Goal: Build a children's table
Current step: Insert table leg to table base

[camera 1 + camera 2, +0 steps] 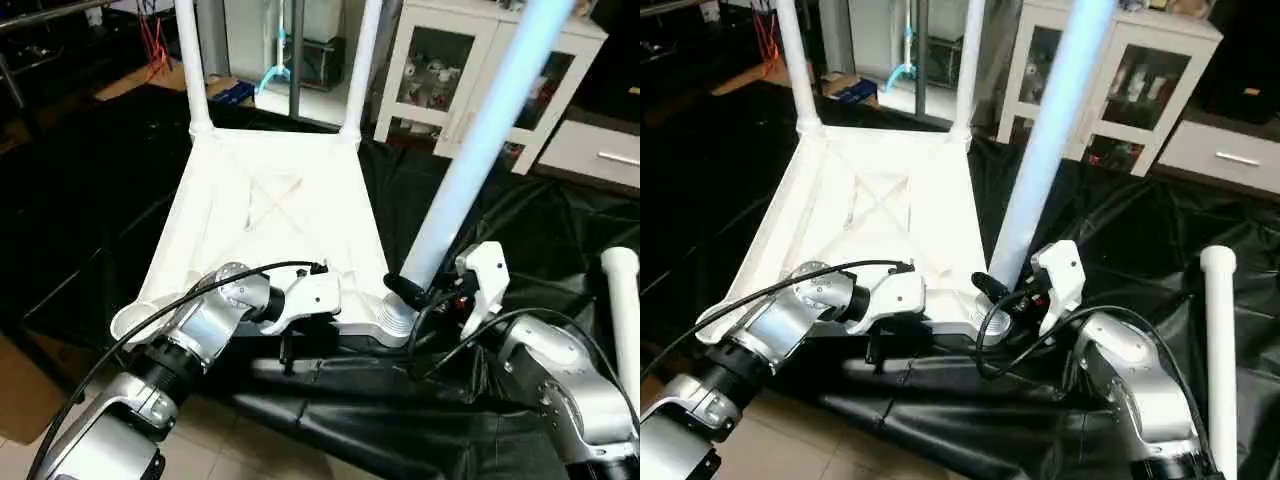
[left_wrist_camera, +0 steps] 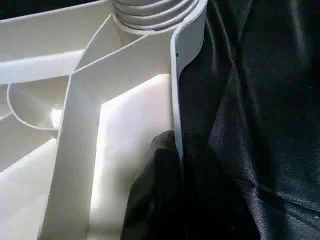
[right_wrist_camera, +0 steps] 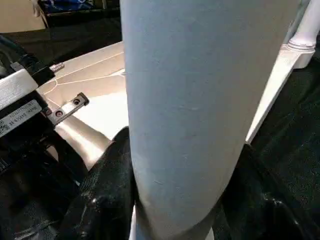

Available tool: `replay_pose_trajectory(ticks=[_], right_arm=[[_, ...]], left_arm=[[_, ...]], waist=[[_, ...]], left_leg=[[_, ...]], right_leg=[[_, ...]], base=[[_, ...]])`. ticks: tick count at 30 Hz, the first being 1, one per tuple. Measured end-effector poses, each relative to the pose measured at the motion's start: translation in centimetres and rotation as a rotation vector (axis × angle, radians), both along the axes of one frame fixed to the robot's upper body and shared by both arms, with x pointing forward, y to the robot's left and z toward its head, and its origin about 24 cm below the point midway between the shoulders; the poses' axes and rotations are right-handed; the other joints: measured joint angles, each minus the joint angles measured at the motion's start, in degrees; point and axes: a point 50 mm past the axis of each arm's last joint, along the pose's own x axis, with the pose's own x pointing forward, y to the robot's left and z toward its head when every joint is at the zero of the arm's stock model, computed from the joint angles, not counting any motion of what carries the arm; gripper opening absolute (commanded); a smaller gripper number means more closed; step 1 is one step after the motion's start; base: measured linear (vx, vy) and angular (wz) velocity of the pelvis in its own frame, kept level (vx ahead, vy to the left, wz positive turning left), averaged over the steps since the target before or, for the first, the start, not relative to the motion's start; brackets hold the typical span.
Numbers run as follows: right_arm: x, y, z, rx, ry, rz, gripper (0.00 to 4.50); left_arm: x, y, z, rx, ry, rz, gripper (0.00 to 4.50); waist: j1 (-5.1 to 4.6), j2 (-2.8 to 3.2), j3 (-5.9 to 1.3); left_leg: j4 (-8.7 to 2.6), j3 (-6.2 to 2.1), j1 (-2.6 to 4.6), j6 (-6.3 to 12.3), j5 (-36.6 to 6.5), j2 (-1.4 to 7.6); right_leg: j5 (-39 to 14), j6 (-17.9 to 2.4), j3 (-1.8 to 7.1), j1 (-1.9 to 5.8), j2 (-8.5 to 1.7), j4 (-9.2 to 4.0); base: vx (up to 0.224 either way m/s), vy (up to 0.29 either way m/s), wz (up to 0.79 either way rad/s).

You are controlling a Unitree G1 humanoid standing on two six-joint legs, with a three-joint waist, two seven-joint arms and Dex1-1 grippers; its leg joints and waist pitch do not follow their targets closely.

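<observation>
Tabletop [image 1: 270, 220] lay upside down on black cloth [image 1: 520, 240], two legs [image 1: 190, 65] standing in its far corner sockets. Left gripper [image 2: 175, 190] pinched the tabletop's near rim, fingers pressed against the thin wall. Right gripper [image 3: 175, 200] clasped a third leg [image 1: 480, 150] just above the near right socket [image 1: 398, 318], and a fourth leg [image 1: 1220, 350] lay on the cloth to the right.

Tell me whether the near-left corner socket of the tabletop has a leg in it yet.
Empty. The near-left corner socket of the upturned tabletop shows an open round rim with no tube standing in it; a fourth leg lies apart.
</observation>
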Motion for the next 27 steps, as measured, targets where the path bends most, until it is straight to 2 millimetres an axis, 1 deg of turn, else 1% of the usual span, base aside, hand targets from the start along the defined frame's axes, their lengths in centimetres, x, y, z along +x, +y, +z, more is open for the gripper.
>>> replay_pose_trajectory(ticks=[3, 9, 14, 17, 20, 22, 24, 27], right_arm=[[0.3, 0.2, -0.1, -0.003, 0.004, 0.005, 1.83], [0.2, 0.3, -0.2, 0.002, -0.005, 0.001, 1.82], [0.1, 0.4, -0.3, 0.011, -0.018, -0.021, 1.82], [0.3, 0.4, -0.4, 0.02, -0.03, -0.07, 1.82], [0.8, 0.6, -0.5, 0.02, -0.04, -0.124, 1.82], [1.3, 0.8, -0.6, 0.017, -0.046, -0.173, 1.82], [2.0, 1.2, -0.5, 0.015, -0.051, -0.241, 1.82], [3.3, 1.6, -0.1, -0.016, -0.072, -0.355, 1.82]], left_arm=[[0.0, 0.2, -0.1, 0.003, -0.002, 0.008, 0.02], [0.0, 0.2, 0.0, 0.004, -0.009, 0.008, 0.0], [0.0, 0.2, -0.1, 0.004, -0.012, 0.017, 0.0], [0.1, 0.1, -0.1, 0.002, -0.013, 0.044, 0.0], [0.2, -0.1, -0.2, -0.003, -0.019, 0.081, 0.0], [0.4, -0.4, -0.2, -0.009, -0.019, 0.114, 0.0], [0.6, -0.7, -0.2, -0.017, -0.017, 0.165, 0.0], [1.0, -2.0, 0.1, -0.038, -0.019, 0.261, 0.0]], waist=[[-0.33, -0.07, 0.0], [-1.0, -0.15, -0.06], [-1.23, -0.1, -0.03], [-1.39, -0.07, 0.0], [-1.75, 0.05, 0.12], [-2.2, 0.18, 0.21], [-2.88, 0.32, 0.3], [-3.41, 0.4, 0.54]], left_leg=[[-0.01, 0.0, 0.02, -0.01, -0.01, 0.0], [-0.08, 0.0, 0.03, -0.01, -0.01, -0.01], [-0.08, 0.0, -0.01, -0.01, -0.01, -0.01], [-0.08, 0.0, -0.04, -0.01, -0.01, -0.01], [-0.08, -0.01, -0.08, 0.0, -0.01, -0.03], [-0.09, -0.01, -0.13, 0.0, -0.01, -0.03], [-0.09, -0.01, -0.16, 0.01, -0.01, -0.04], [-0.08, 0.0, -0.34, 0.02, -0.02, -0.19]], right_leg=[[-0.01, 0.03, -0.02, -0.06, 0.0, -0.12], [-0.03, 0.05, -0.01, -0.09, 0.0, -0.4], [-0.03, 0.05, -0.02, -0.11, 0.0, -0.41], [-0.26, 0.44, 0.0, -0.14, -0.01, -0.48], [-0.28, 0.47, 0.0, -0.18, -0.02, -0.72], [-0.28, 0.47, -0.01, -0.19, -0.02, -1.01], [-0.28, 0.47, -0.02, -0.19, -0.02, -1.31], [-0.26, 0.44, 0.06, -0.37, -0.11, -1.46]], base=[[0.0, 0.0, 0.0], [0.0, 0.0, 0.0], [0.0, 0.0, 0.0], [0.0, 0.0, 0.0], [0.0, 0.0, 0.0], [0.0, 0.0, 0.0], [0.0, 0.0, 0.0], [0.0, 0.0, 0.0]])
